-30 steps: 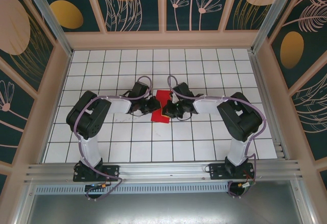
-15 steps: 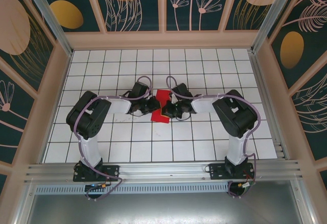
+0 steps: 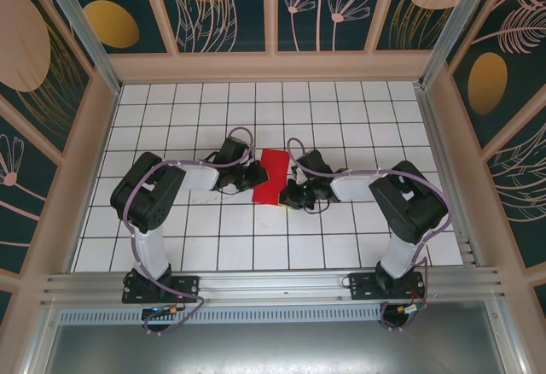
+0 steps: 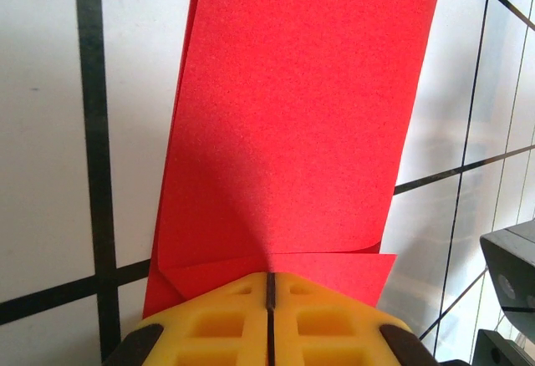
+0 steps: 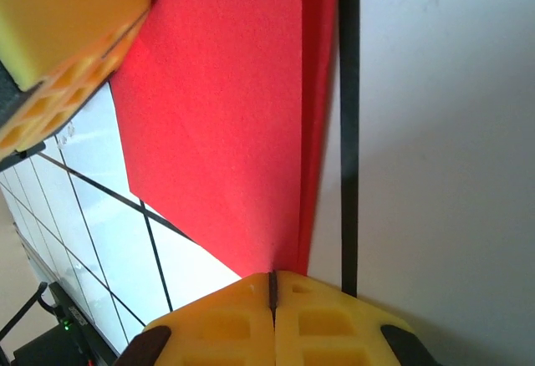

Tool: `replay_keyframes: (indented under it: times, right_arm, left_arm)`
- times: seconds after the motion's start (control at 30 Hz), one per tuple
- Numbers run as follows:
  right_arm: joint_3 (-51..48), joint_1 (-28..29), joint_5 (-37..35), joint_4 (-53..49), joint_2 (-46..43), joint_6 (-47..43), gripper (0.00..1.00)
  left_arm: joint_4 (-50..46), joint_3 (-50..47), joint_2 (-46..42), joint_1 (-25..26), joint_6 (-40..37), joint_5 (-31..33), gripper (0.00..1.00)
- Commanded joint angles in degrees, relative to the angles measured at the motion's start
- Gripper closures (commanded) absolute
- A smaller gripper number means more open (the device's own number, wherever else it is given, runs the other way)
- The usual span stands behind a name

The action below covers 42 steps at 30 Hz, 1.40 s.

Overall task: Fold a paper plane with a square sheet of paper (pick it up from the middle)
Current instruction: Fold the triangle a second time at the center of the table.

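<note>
L pincer & R pincer both clamped shut on red paper sheet; R pincer now nearer the arm bases than before.

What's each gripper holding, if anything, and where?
Cannot tell pinching from pressing: shut left gripper meets the folded red paper sheet at its left edge, shut right gripper at its near-right corner.

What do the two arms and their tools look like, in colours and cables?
The left arm and the right arm match: black joints, white link covers, black base plates, and a lilac cable looping along each. The left tool and the right tool have yellow fingers with square recesses and dark side parts.
</note>
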<state>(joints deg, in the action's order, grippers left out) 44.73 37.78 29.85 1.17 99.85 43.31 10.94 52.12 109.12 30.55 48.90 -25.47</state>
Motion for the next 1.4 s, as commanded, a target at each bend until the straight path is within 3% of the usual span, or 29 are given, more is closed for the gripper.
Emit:
replay_keyframes:
  times: [0.0, 0.2, 0.4, 0.7, 1.13, 1.37]
  right_arm:
    - [0.3, 0.7, -1.8, -9.0, -1.0, -2.0, 0.92]
    - [1.4, -0.9, -5.7, -8.6, -4.5, -0.3, 0.89]
    - [4.0, -4.1, -6.0, -3.1, -2.7, 3.0, 0.71]
    - [7.3, -5.5, -5.1, -0.4, 2.9, 5.1, 0.68]
    - [6.4, -5.5, -2.3, 5.0, 3.9, 6.9, 0.68]
    - [6.6, -5.5, -1.5, 5.5, 5.1, 7.3, 0.66]
  left_arm:
    - [-4.1, -2.0, 2.6, -0.1, -0.4, 6.4, 0.90]
    - [-2.9, -2.2, 1.8, -0.2, -0.7, 4.6, 0.89]
    - [-2.0, -1.9, 0.1, -0.2, -0.5, 3.0, 0.85]
    - [-2.0, -1.4, -2.8, -0.2, -0.6, 2.9, 0.79]
    - [-1.3, -1.3, -5.8, -0.1, -2.1, 3.4, 0.76]
    - [-4.9, 0.0, -8.7, -0.4, -4.0, 9.0, 0.73]
